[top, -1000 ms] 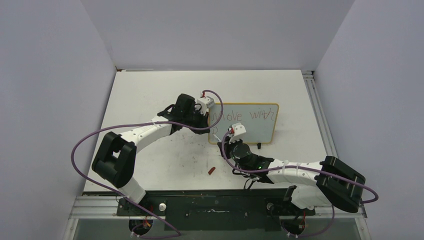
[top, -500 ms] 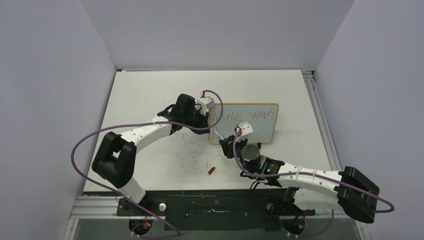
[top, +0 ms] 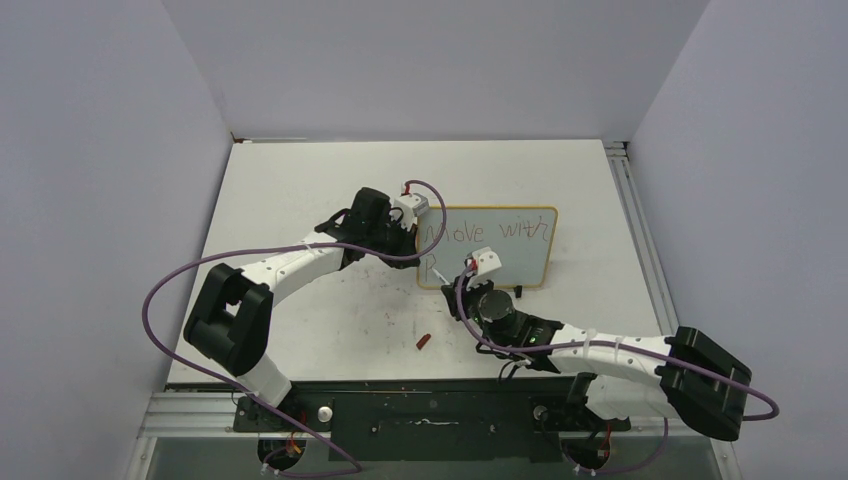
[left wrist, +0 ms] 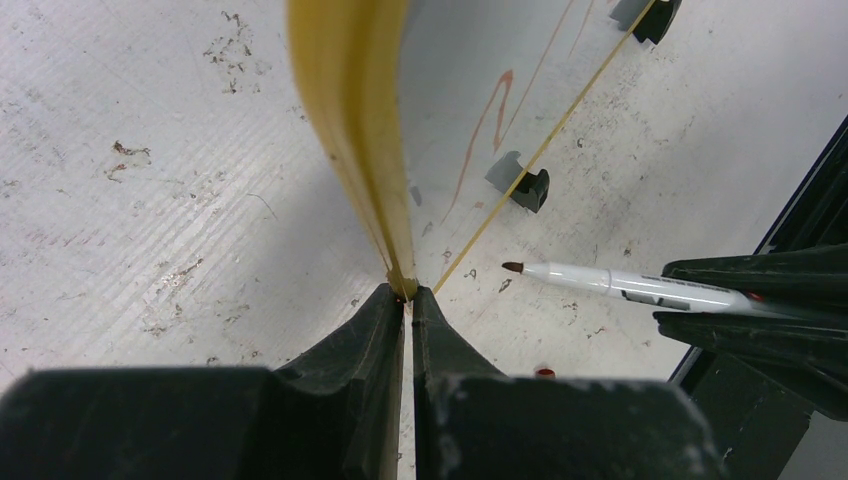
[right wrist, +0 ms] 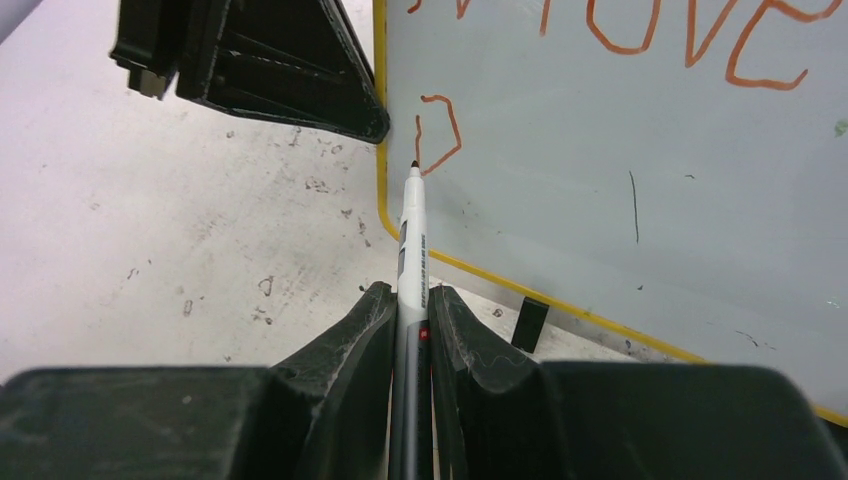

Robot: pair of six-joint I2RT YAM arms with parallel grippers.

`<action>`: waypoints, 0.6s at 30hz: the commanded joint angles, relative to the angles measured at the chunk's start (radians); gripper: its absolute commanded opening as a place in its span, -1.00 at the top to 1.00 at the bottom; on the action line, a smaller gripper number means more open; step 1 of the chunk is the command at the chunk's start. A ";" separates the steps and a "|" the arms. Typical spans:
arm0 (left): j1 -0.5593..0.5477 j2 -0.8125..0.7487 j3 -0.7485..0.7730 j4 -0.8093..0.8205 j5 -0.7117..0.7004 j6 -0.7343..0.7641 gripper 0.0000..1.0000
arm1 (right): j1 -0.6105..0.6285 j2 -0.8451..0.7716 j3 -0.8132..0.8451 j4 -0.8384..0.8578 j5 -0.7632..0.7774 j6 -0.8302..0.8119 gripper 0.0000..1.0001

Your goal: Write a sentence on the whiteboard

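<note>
The greatest risk is judged to lie in the pressure of the next stroke. The whiteboard (top: 512,243) is stood upright on the bench (top: 300,190) right of centre, propped on small black feet (left wrist: 528,186), and it is steadied only at its left yellow edge. There the left fingers (left wrist: 365,335) are clenched on the frame. If the marker (right wrist: 411,250) is pushed too hard, the board could be pivoted about that single pinch, tipped backward or slid out of the hold, and the lettering would be smeared or skewed. The sentence (top: 485,232) is only partly written: "Move with" is seen on the upper line and a lone "P" (right wrist: 438,130) at the start of the lower line. A second danger is therefore that the next letter is begun too near the frame or over the "P". The marker is gripped tightly by the right fingers (right wrist: 355,335), and its long free length could be twisted in the grasp by sideways drag. Its tip (right wrist: 414,163) is seen close to the stem of the "P". In the left wrist view it appears clear of the face, though contact cannot be told for certain. The left arm is reached forward and rightward with the elbow bent. The right arm is stretched low across the bench toward the board's lower left corner, with the marker pointed at the face. A small red object (top: 423,342), possibly the cap, is left on the bench near the right wrist.
</note>
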 commanded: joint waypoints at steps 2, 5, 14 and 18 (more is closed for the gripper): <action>0.005 -0.021 0.051 0.026 0.028 -0.002 1.00 | -0.015 0.018 0.009 0.036 0.038 0.008 0.89; 0.005 -0.021 0.051 0.026 0.030 -0.001 1.00 | -0.022 0.029 0.008 0.042 0.037 0.007 0.89; 0.005 -0.021 0.051 0.025 0.030 -0.001 1.00 | -0.030 0.069 0.017 0.061 0.030 0.003 0.89; 0.005 -0.021 0.052 0.025 0.030 -0.001 1.00 | -0.032 0.083 0.019 0.068 0.033 0.000 0.89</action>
